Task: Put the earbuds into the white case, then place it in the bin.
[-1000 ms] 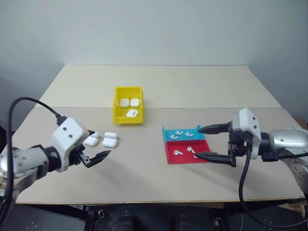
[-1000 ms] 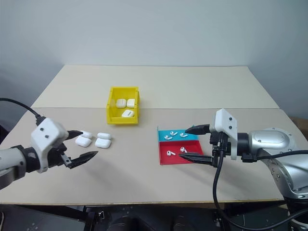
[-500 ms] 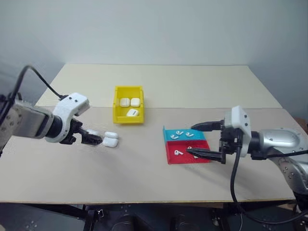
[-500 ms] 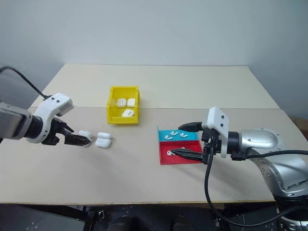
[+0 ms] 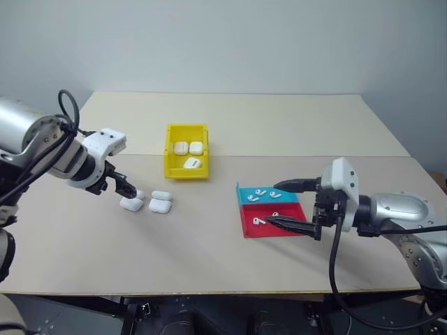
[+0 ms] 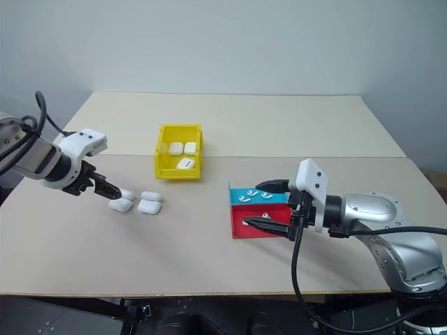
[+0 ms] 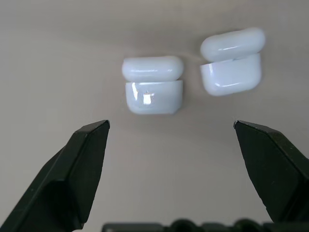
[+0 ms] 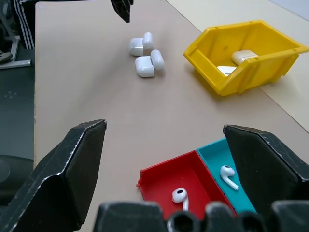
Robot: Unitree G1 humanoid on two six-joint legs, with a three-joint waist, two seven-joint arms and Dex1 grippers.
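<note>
Hovering at the left of the head view, the left gripper [image 5: 127, 188] has its black fingers spread wide and empty, tips just beside the two small glossy white plastic cases [image 7: 152, 84] lying lids-open on the beige tabletop [image 5: 209, 244]. My guess at the risk: the cases sit close together, so a finger coming down between them could shove one aside or snap a lid shut. Right gripper [image 6: 269, 204], equally spread and empty, straddles the low red tray [image 6: 241, 230] and blue tray [image 6: 244, 190] right of centre, where the tiny white earbuds [image 8: 179, 196] lie. They look slippery enough to squirt out of a pinch. The yellow plastic bin [image 5: 186, 170] up centre already has cases in it. Hard to tell whether the open cases have anything inside
</note>
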